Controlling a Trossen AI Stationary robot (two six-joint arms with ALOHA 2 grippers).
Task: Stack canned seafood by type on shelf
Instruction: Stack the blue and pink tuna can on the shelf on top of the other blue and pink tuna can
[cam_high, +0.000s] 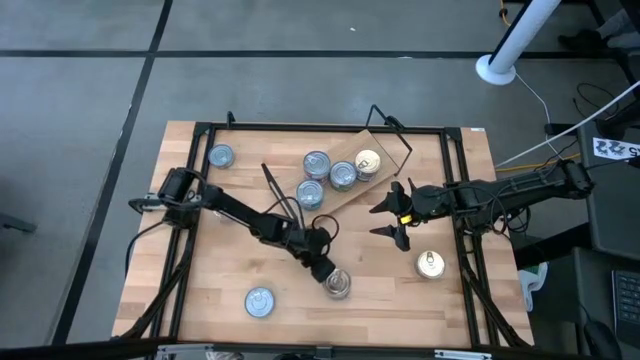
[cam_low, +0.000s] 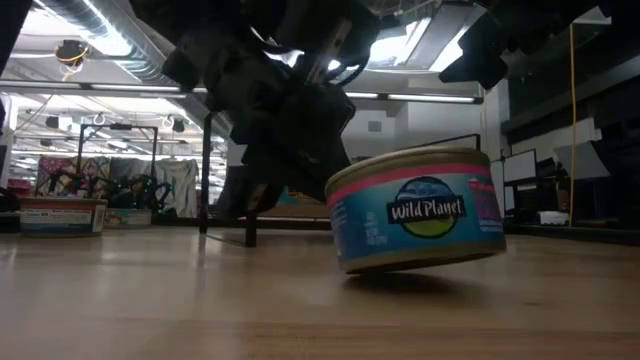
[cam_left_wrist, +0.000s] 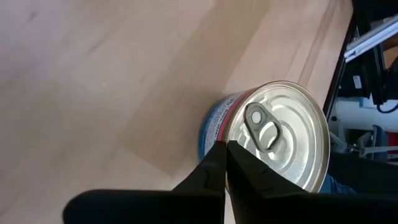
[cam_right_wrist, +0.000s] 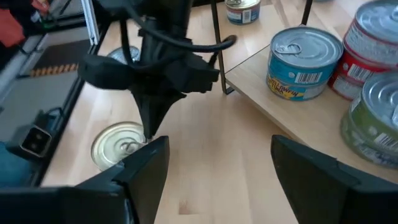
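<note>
Tin (cam_low: 415, 208) sits closest in the low view, blue label with a pink band, tipped so one edge is off the table (cam_high: 200, 290). Left gripper (cam_high: 322, 268) is right beside it at the table's near-centre; its fingers (cam_left_wrist: 217, 163) are pressed together with nothing between them, tips at the lid rim next to the pull ring. So no grip here; my read is the fingertips are levering or nudging the tin, not holding it. Right gripper (cam_high: 392, 215) hovers near the shelf (cam_high: 382, 158) end, fingers spread wide, empty. Shelf lies skewed across the far middle of the table with four tins on it: three silver-topped ones (cam_high: 330, 175) and a gold one (cam_high: 367, 162). Loose tins: one at the far left (cam_high: 220, 156), one near the front edge (cam_high: 259, 301), a gold one (cam_high: 431, 264) on the right. Handling judgement: short rigid steel can, dense for its size, won't crush. Wall and lid are smooth, so pinching the rim or the ring will likely slip or tip it, as it sits now. Better hold: fingers open wider than the can, straddle it from above, close on the label wall across the diameter, low enough to keep it from rocking. Flat ends should stack well if centred.
</note>
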